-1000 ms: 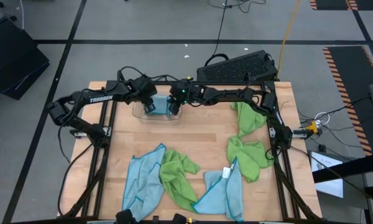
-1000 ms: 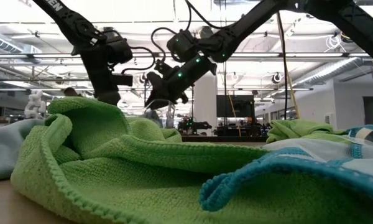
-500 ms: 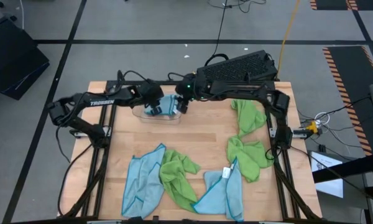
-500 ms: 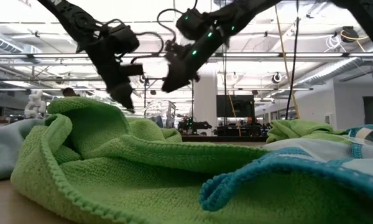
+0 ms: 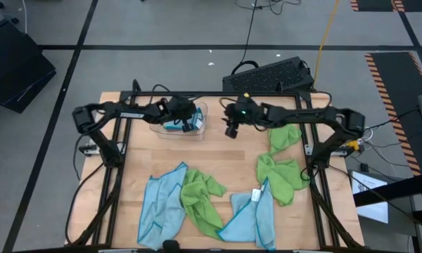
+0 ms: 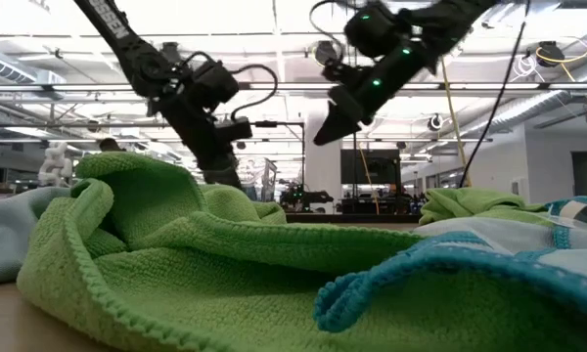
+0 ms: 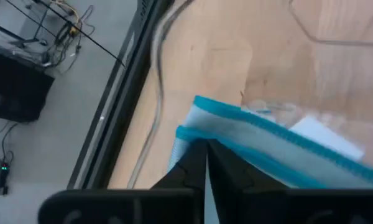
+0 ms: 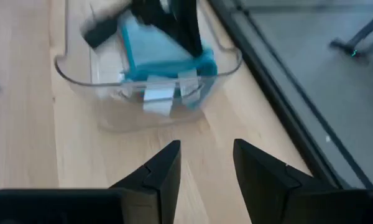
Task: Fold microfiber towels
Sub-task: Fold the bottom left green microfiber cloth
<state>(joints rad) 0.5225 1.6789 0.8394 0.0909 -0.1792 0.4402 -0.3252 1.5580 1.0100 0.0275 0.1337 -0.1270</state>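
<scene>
**High view: left claw just clamped shut at the tray**

Left claw (image 5: 188,124) has snapped closed over the folded blue towel (image 5: 174,126) in the clear tray (image 5: 199,111). Right claw (image 5: 231,131) has pulled back, fingers apart, empty. One's stowed, I reckon. Loose towels (image 5: 197,200) wait near the front edge; nothing's blocking them.

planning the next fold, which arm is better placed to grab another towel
Right, probably. Its gripper hangs free with jaws apart, near the green towel. The left gripper is over the clear tray, jaws shut at the folded blue towel.
</scene>
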